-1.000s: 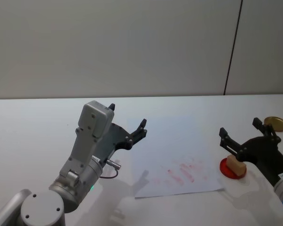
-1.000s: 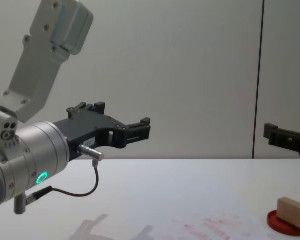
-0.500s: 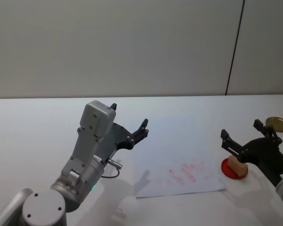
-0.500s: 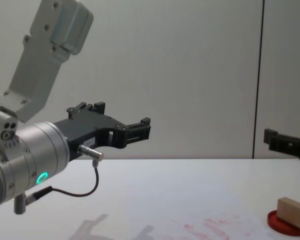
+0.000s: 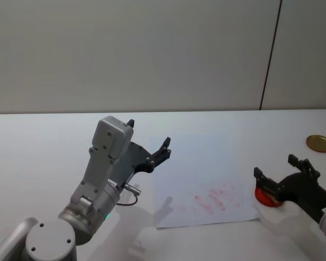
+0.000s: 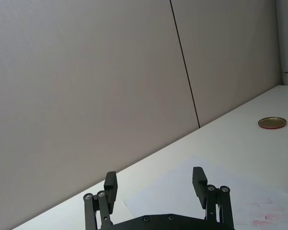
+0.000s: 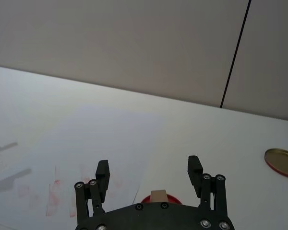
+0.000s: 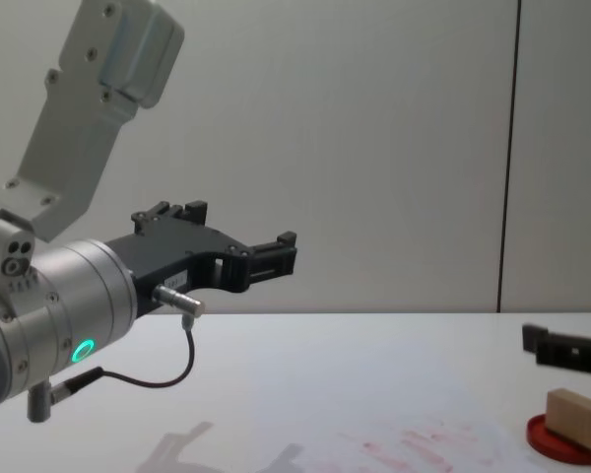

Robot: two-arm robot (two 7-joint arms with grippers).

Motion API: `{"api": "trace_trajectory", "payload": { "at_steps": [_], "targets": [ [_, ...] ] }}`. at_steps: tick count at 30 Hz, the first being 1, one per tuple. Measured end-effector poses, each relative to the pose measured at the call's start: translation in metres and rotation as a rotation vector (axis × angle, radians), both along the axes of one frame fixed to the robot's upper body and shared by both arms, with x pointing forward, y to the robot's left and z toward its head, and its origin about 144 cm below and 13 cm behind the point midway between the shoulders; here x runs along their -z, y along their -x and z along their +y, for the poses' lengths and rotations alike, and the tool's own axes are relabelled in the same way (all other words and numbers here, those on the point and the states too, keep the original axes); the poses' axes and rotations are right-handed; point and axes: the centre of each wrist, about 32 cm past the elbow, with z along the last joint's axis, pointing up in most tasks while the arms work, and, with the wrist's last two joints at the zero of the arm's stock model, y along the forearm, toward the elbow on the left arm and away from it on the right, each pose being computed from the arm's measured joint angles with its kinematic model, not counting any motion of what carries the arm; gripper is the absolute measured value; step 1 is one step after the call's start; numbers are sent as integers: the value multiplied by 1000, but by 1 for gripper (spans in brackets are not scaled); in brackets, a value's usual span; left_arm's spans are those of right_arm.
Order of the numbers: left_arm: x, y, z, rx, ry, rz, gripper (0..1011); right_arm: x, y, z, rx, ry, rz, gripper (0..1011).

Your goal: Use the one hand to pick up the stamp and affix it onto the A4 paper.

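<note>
Grey wall (image 5: pixel 152 54) at the back, with one thin dark line (image 5: pixel 270 54) running down it. White table (image 5: pixel 43 147) in front. Flat on the table, near the middle: paper (image 5: pixel 201 157), white, with smudgy red marks on the near part. Just past the right edge of the paper: round red pad (image 8: pixel 544 436). On top of the pad: stamp (image 8: pixel 576 416), a small pale wood block. Farther back on the right, well apart from the pad: flat gold lid (image 5: pixel 318 142).

Right hand (image 7: pixel 149 166): low over the pad and stamp, at the right side of the table. Fingers (image 7: pixel 103 170) wide apart, holding nothing. From the chest, one black finger just above the stamp, with a small gap, not touching. From the right wrist, top of the stamp peeking out between the two fingers, close to the palm. From the head, stamp hidden under the hand, with a bit of red pad showing beside it.

Left hand (image 6: pixel 154 175): up in the air on the left, near the left edge of the paper, well apart from the stamp. Wide apart too, holding nothing. Black cable (image 8: pixel 158 379) looping under the wrist, beside a glowing green ring of light (image 8: pixel 82 350).
</note>
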Motion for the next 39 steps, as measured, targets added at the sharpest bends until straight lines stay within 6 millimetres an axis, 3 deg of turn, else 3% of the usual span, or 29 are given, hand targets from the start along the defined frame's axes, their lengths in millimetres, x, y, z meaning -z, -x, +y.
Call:
{"api": "trace_trajectory", "payload": {
  "at_steps": [22, 34, 39],
  "targets": [
    [0, 0, 0, 0, 0, 0, 993, 16, -7, -20, -36, 56, 134, 998],
    [0, 0, 0, 0, 0, 0, 993, 21, -9, -24, -64, 53, 164, 704],
    [0, 0, 0, 0, 0, 0, 993, 23, -9, -25, -72, 52, 172, 518]
  ]
}}
